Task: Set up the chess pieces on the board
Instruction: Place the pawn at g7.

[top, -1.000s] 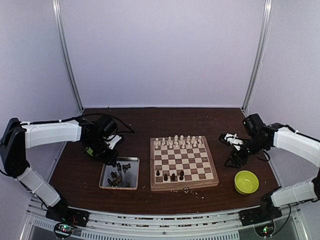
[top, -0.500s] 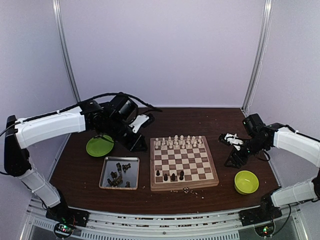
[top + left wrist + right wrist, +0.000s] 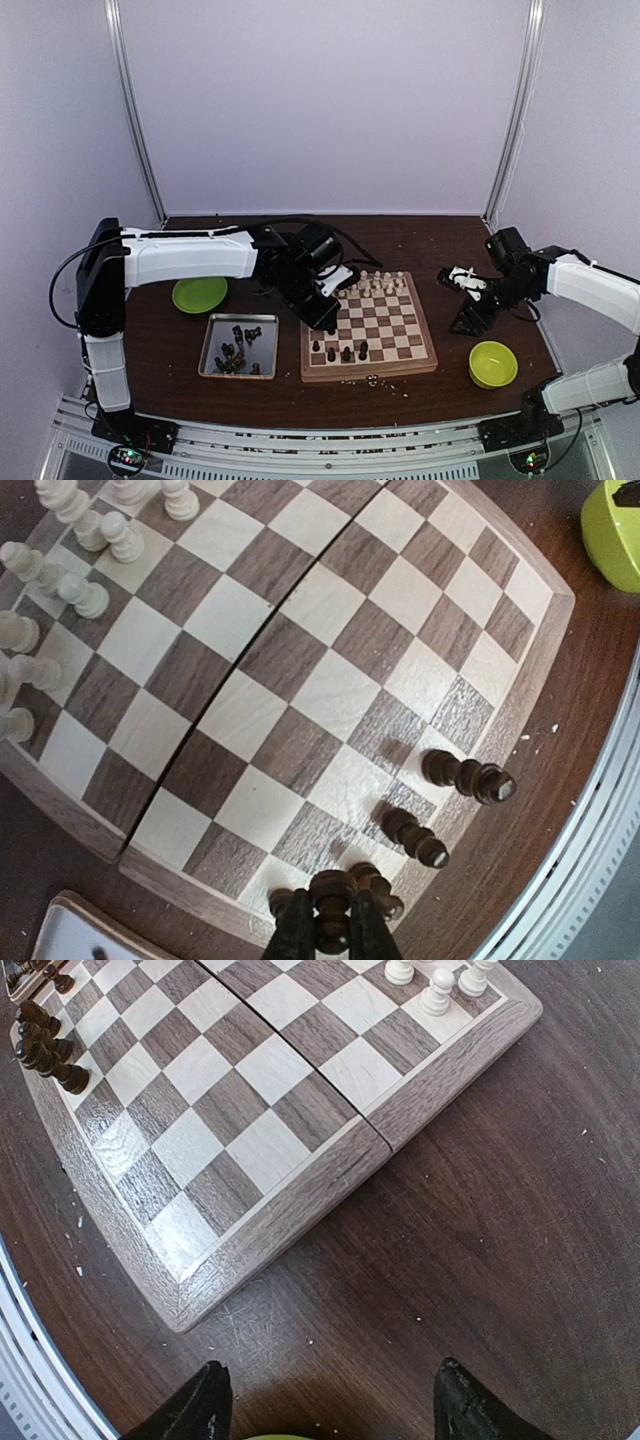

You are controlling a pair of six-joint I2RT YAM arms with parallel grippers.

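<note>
L gripper (image 3: 330,935): slim black fingers clenched on one turned dark-wood chess piece (image 3: 332,908), upright, at near-left squares of board (image 3: 410,364) (matte checkered veneer, tan raised rim). Other dark chess pieces (image 3: 470,777) stand nearby, near rows. R gripper (image 3: 330,1405): jaws spread, nothing held, above scuffed, white-flecked brown table (image 3: 480,1220) beside board's rt edge.

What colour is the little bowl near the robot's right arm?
The bowl is bright yellow-green all over. The top external view shows it best.
</note>
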